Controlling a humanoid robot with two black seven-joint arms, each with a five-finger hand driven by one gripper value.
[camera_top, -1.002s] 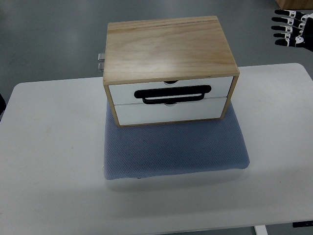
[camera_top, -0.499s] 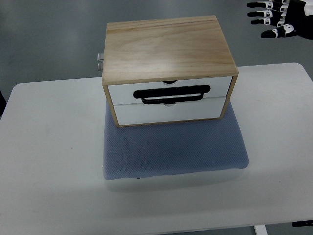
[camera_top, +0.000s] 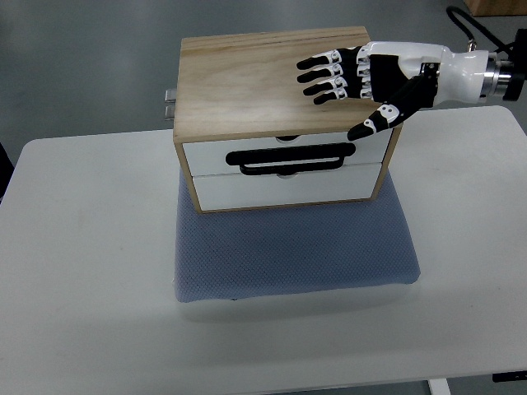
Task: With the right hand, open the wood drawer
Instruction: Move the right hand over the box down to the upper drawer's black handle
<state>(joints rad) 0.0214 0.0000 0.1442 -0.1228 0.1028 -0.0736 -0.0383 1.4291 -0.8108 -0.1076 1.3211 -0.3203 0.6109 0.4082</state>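
Right hand (camera_top: 362, 82) extends from the right edge over the top of the wood drawer box (camera_top: 280, 78), fingers (camera_top: 317, 78) spread and straight, thumb angled down toward the front edge, grasping nothing.

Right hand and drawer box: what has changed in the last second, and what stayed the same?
The right hand moved in from the upper right corner toward the left and now hovers with fingers spread over the top of the wooden drawer box. It holds nothing. Both drawers are closed as before; the black handle, blue mat and box have not shifted.
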